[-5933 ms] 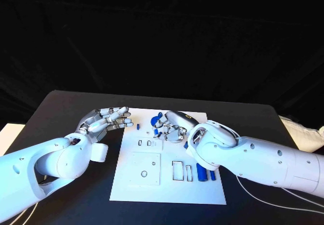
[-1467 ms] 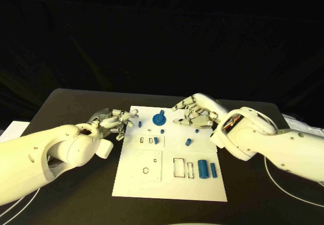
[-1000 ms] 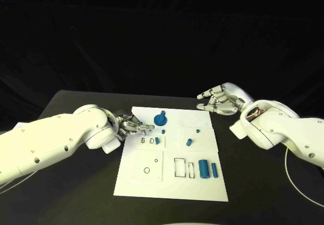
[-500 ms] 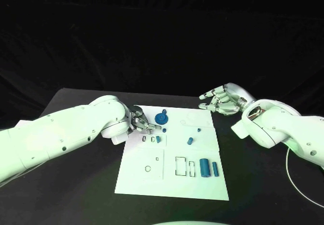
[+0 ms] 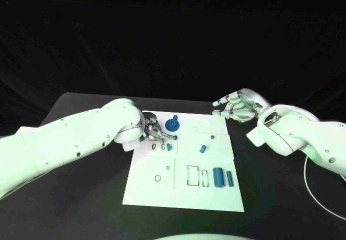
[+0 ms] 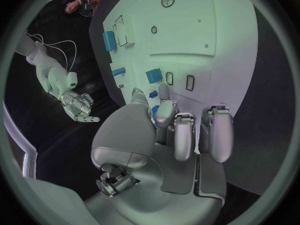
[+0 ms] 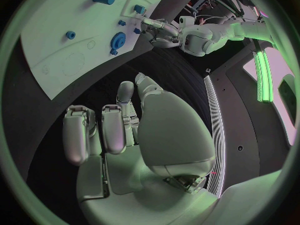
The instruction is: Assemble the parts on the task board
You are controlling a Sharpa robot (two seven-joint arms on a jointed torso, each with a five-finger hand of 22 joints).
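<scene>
I've got the left hand [image 5: 156, 132] down over the task board [image 5: 180, 192] near its far left corner, fingertips bunched by the blue gear [image 5: 173, 124] and the small slots; I read that as working a small blue part [image 6: 154, 76] toward a slot, but I can't tell whether anything is actually pinched. From the wrist its fingers look half curled over the board with no part clearly between them. Right hand [image 5: 236, 107] is parked off the board's far right corner above the black table [image 5: 86, 107], fingers loosely curled and holding nothing, presumably to stay out of the way. Two blue cylinders [image 5: 220, 177] lie beside the rectangular cutouts near the board's right edge, unplaced.
</scene>
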